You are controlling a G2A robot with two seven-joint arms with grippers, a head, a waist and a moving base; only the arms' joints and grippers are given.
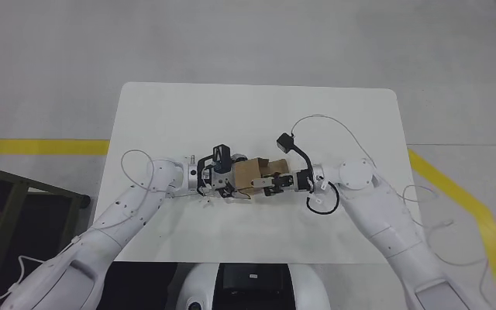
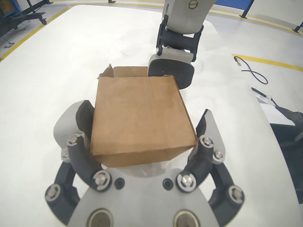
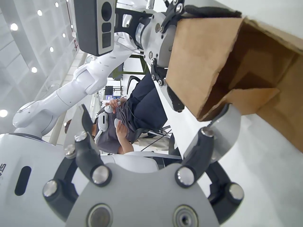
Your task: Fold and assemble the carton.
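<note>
Two pincers face each other over a white table (image 1: 349, 116), with a brown carton (image 2: 139, 116) between them. The carton's near end sits between the fingers of the left pincer (image 2: 144, 115), and its open mouth is turned to the right pincer (image 3: 153, 108). That one is spread wide, with one pad against a loose flap (image 3: 251, 100) at the mouth and the other finger well clear. The danger from here looks plain. Too hard a push on the flap could slide the carton out of the left pincer. It could also crease the thin board beside the fold line and leave that end crooked.
</note>
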